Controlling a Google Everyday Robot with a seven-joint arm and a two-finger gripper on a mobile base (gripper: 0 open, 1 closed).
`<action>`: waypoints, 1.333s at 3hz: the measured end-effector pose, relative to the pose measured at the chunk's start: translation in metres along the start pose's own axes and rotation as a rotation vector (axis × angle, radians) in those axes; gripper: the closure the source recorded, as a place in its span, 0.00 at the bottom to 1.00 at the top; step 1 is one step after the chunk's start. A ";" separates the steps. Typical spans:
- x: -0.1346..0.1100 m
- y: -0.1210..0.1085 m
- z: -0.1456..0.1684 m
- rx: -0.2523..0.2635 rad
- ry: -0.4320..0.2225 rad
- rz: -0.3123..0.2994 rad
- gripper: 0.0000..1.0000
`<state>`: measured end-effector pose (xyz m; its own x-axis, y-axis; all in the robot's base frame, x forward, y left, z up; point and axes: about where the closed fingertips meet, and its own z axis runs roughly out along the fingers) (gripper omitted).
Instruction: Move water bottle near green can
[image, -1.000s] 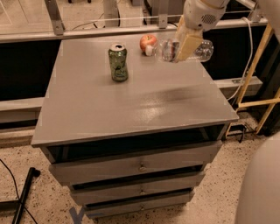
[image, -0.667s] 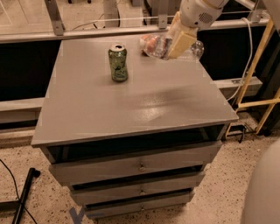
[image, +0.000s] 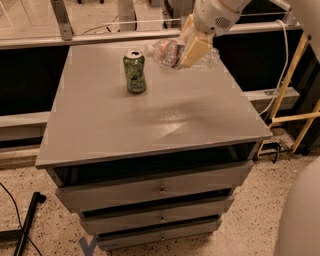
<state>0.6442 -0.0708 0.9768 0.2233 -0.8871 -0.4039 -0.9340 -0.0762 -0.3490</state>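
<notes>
Leftward along the back of the counter (image: 150, 125) is where the claw (image: 188, 56) has gone since a second ago, taking the water bottle (image: 162, 51) with it and bringing it nearer the green can (image: 135, 71). Its pale tan fingers (image: 195, 49) are clamped across the middle of the water bottle, which lies roughly level in the grip, white cap end pointing left toward the green can and clear crinkled base sticking out to the right. The white arm (image: 215, 12) comes down to the claw from the top right.

Just left of the cap, with a small gap between them, the green can stands upright on the counter near its back edge, silver top showing. The rest of the grey counter top spreads forward from there, with a soft shine at its centre. Below the top sit three shallow drawers (image: 160, 190) stacked one above another. A speckled floor (image: 245, 235) surrounds the unit, and a yellow frame (image: 290, 85) stands to the right.
</notes>
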 end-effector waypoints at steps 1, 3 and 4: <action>-0.024 -0.003 0.015 0.023 -0.021 -0.096 1.00; -0.033 0.002 0.060 0.037 -0.014 -0.216 1.00; -0.042 0.013 0.079 0.034 -0.014 -0.286 0.87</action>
<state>0.6443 0.0011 0.9222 0.4806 -0.8254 -0.2963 -0.8226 -0.3071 -0.4786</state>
